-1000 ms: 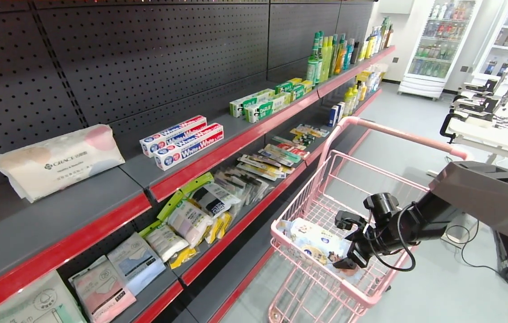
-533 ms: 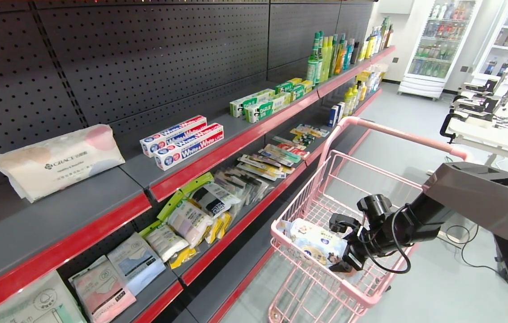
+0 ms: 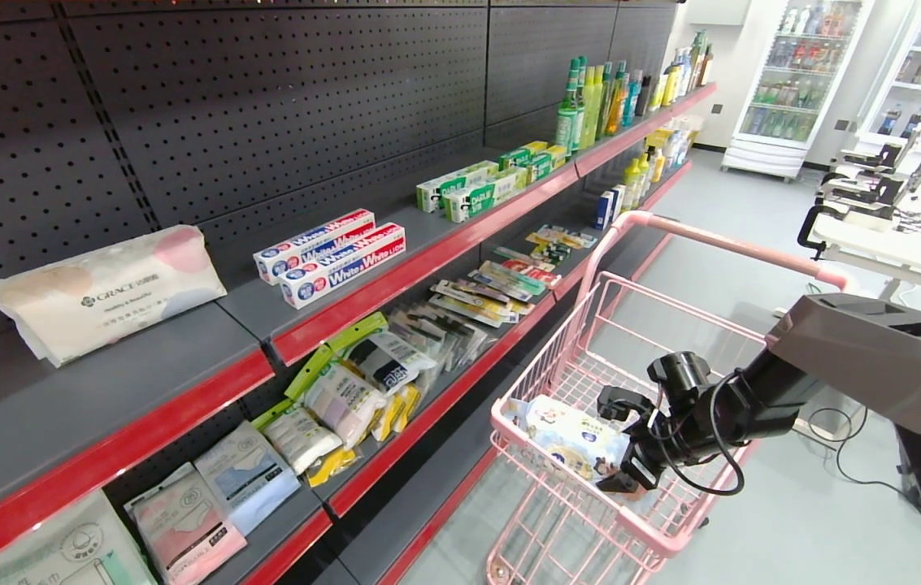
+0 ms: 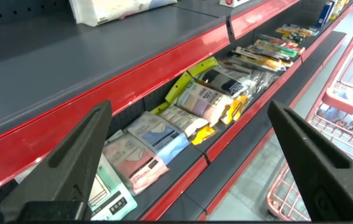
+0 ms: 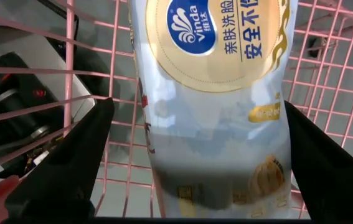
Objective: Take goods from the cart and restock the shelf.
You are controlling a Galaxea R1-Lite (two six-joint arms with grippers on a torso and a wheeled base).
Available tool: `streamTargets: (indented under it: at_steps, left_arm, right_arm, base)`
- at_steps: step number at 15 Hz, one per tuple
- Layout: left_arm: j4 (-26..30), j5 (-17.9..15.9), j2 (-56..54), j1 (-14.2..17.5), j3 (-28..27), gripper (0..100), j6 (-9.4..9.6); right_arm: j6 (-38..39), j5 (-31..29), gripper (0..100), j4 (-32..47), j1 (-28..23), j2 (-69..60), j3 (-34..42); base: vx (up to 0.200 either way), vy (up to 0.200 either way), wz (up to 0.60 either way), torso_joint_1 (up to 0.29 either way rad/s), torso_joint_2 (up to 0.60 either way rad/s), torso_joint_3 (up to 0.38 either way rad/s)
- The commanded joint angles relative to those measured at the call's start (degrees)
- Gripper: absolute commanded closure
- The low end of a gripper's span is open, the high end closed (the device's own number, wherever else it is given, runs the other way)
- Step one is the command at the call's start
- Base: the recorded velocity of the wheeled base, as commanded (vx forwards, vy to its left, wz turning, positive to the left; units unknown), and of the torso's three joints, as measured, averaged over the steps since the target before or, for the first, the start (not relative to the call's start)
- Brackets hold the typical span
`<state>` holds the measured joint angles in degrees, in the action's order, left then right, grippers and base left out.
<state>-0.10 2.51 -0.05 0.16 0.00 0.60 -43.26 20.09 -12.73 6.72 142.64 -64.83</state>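
A pink wire cart [image 3: 545, 470] stands before the shelf [image 3: 127, 451]. In its basket lies a white tissue pack [image 3: 574, 435] with blue and gold print. My right gripper [image 3: 621, 478] hangs inside the basket at the pack's near end. In the right wrist view the pack [image 5: 213, 124] lies between the wide-spread fingers of this open gripper [image 5: 198, 109], and whether they touch it I cannot tell. My left gripper [image 4: 188, 109] is open and holds nothing, level with the red edge of the upper shelf board [image 4: 70, 68].
On the upper board lie a white tissue pack [image 3: 106, 292], toothpaste boxes [image 3: 330, 252] and, farther along, green boxes [image 3: 480, 188] and bottles [image 3: 598, 97]. The lower board holds several soft packs [image 3: 346, 398]. The cart's handle [image 3: 720, 244] rises behind. Grey floor lies to the right.
My right arm has moved very slightly left, its gripper staying at the tissue pack in the cart. Since half a second ago it has held still.
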Motion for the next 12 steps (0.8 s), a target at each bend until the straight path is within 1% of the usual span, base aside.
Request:
streamTargets:
  at_steps: [1,10,11,12]
  left_arm:
    - [0.01,0.04,0.05,0.02,0.0,0,0.02]
    - [-0.08,0.04,0.05,0.02,0.0,0,0.02]
    - [-0.08,0.04,0.05,0.02,0.0,0,0.02]
    - [-0.08,0.04,0.05,0.02,0.0,0,0.02]
  right_arm:
    - [-0.15,0.04,0,-0.02,-0.04,0.0,-0.03]
    - [-0.42,0.12,0,0.07,0.23,-0.08,0.05]
    - [-0.77,0.12,100,0.07,0.31,-0.08,0.05]
    - [-0.77,-0.05,100,0.07,0.49,-0.08,0.05]
  base:
    - [0.0,0.0,0.0,0.0,0.0,0.0]
    - [0.0,0.0,0.0,0.0,0.0,0.0]
    - [0.0,0.0,0.0,0.0,0.0,0.0]
    - [0.0,0.0,0.0,0.0,0.0,0.0]
